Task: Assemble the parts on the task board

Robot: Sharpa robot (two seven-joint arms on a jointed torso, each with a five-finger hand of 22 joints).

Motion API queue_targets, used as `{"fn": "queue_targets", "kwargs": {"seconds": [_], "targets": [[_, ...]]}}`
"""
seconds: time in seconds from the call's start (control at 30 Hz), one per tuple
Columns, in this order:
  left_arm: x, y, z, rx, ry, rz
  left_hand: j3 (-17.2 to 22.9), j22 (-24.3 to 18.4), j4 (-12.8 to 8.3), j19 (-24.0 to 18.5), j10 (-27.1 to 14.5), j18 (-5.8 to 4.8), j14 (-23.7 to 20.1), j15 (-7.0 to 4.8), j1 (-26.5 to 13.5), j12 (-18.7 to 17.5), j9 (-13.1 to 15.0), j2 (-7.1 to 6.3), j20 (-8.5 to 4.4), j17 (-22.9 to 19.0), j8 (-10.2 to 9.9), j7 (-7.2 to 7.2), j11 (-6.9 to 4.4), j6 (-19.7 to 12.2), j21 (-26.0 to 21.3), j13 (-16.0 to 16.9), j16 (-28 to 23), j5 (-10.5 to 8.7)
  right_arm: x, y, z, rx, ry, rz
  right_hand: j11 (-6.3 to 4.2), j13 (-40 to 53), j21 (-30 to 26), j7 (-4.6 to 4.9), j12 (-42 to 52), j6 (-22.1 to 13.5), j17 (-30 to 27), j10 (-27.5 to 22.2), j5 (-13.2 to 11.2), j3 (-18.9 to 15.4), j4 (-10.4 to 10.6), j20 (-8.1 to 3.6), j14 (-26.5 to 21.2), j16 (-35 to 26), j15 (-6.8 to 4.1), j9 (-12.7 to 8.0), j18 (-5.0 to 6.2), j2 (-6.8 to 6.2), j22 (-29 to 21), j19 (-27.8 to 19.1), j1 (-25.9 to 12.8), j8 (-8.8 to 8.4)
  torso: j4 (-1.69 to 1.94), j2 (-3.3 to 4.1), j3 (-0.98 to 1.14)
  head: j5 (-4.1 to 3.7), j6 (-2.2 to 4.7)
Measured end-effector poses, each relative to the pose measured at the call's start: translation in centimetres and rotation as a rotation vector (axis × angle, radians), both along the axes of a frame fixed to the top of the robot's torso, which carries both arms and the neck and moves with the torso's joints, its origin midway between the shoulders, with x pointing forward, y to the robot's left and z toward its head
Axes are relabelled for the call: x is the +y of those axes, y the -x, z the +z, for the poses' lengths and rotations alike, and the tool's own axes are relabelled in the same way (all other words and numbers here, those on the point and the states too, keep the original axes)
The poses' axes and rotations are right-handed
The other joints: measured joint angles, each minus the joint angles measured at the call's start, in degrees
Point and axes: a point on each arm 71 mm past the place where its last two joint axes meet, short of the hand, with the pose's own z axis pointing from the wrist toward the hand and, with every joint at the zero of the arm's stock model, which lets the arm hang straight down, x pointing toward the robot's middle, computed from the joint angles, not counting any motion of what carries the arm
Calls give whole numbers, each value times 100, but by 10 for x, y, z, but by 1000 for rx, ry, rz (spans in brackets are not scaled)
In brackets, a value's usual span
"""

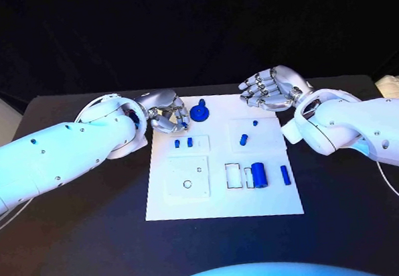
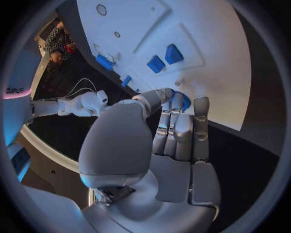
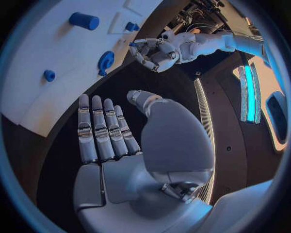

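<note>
Head view, item list: task board (image 1: 225, 206), a white plate lying flat on the black desk (image 1: 87, 258), between the two arms. Left hand (image 1: 165, 114) sits at the board's far corner on its own side, fingers closed around a small blue peg; a round blue part with a short stem (image 1: 200, 114) lies on the board just beside its fingertips, and whether they touch it cannot be told. Left wrist view: fingers (image 2: 182, 128) bent side by side over the board edge, the same round blue part (image 2: 184, 101) partly hidden just beyond their tips; two small blue blocks (image 2: 164, 59) lie on a raised white square further out from the hand. Right hand (image 1: 273, 88) hovers off the board's far corner on its side, fingers close together, empty. Right wrist view: palm open over the dark desk, fingers (image 3: 100, 128) straight and together, board edge just ahead of them. Blue cylinder (image 1: 258, 174) lies in a recess of the board, nearer the robot than both hands, with a slim blue pin (image 1: 285, 175) beside it.
</note>
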Motion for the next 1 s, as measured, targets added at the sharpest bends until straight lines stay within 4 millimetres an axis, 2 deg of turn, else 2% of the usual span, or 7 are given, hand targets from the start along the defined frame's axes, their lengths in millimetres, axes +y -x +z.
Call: {"fn": "queue_targets", "kwargs": {"seconds": [0.23, 0.53, 1.0], "targets": [[6, -2, -4, 34, -31, 5, 0, -22, 0, 0, 0, -1, 0, 0, -4, 0, 6, 3, 0, -25, -1, -1, 0, -1, 0, 0, 0, 0, 0, 0, 0, 0, 0, 0, 0, 0, 0, 0, 0, 0, -20, 0, 0, 0, 0, 0, 0, 0, 0, -5, 0, 0, -26, 0, 0, 0, -4, 5, 1, 9, -9], [3, -4, -6, 48, -54, -3, -1, -28, 0, 0, -1, -1, 0, 0, -4, -30, 7, 3, 0, -25, -3, -1, 1, -2, 0, -1, 0, -1, 0, 0, 0, 1, 0, 1, 0, 0, 0, 0, 0, 0, -20, 0, 0, 0, 0, 0, 0, 0, 0, -5, 0, 0, -26, 0, 0, 0, -15, 11, 0, 18, -15], [3, -8, -7, 40, -69, 3, -1, -36, 0, -1, -1, -1, 0, 0, -12, -33, 8, -5, 0, -25, -16, -3, 1, -3, 0, -4, 0, -3, 0, 0, 0, 2, 0, 2, 0, 0, 0, 0, 0, 0, -19, 0, 0, 0, 0, 0, 0, 0, 0, -5, 0, 0, -25, 0, 0, 0, -12, 12, 4, 8, -25]]}}
